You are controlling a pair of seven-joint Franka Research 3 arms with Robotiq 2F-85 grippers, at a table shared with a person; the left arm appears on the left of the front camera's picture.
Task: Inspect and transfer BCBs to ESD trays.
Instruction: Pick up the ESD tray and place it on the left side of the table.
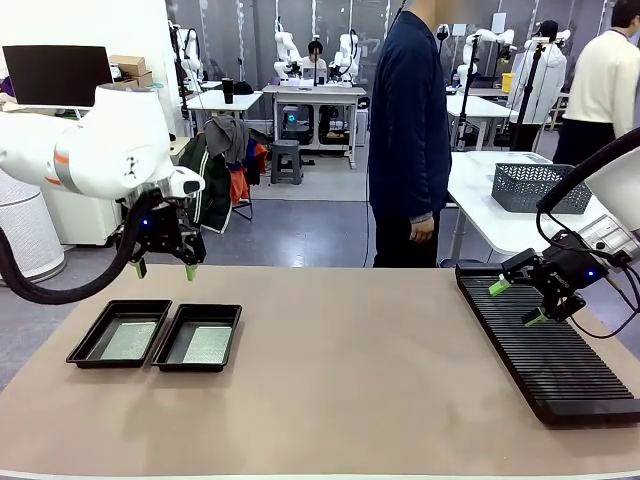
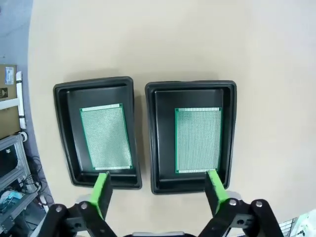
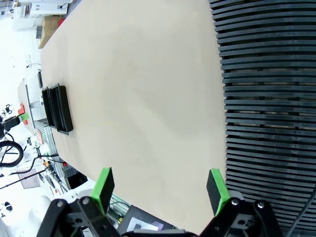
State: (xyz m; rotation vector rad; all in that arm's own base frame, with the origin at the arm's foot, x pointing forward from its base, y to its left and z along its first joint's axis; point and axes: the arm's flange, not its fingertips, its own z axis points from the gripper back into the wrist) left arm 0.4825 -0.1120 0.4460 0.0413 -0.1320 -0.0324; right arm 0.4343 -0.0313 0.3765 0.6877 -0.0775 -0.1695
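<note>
**A:** How much open room is there on the table (image 1: 340, 400)?

**B:** In the front view the whole middle of the frame is bare tan surface. The two ESD trays (image 1: 157, 335) sit side by side at lower left, rims nearly touching, set in from the table's near and left edges. The long black slotted rack (image 1: 550, 350) runs along the right side, from mid-right down toward the lower right corner, close to the table's right edge.

**A:** Count things for me.

**B:** Two trays, two BCBs (image 2: 197, 139), one board lying flat in each tray. In the left wrist view each board has black tray floor showing around it, more toward the top of the frame. One rack; I see no board in its slots.

**A:** And the pincers?

**B:** The left gripper (image 1: 165, 268) hangs above the trays at left of the front view, green pads spread wide and holding nothing; in its own wrist view the pads (image 2: 101, 190) stand at the bottom edge, over the trays' lower rims. The right gripper (image 1: 518, 302) hovers over the rack's far end at right, also spread wide and empty. In the right wrist view one pad is over bare table, the other over the rack's edge.

**A:** Anyone nearby?

**B:** A person (image 1: 410, 130) in dark blue stands beyond the far edge, upper centre, hand hanging down.
</note>
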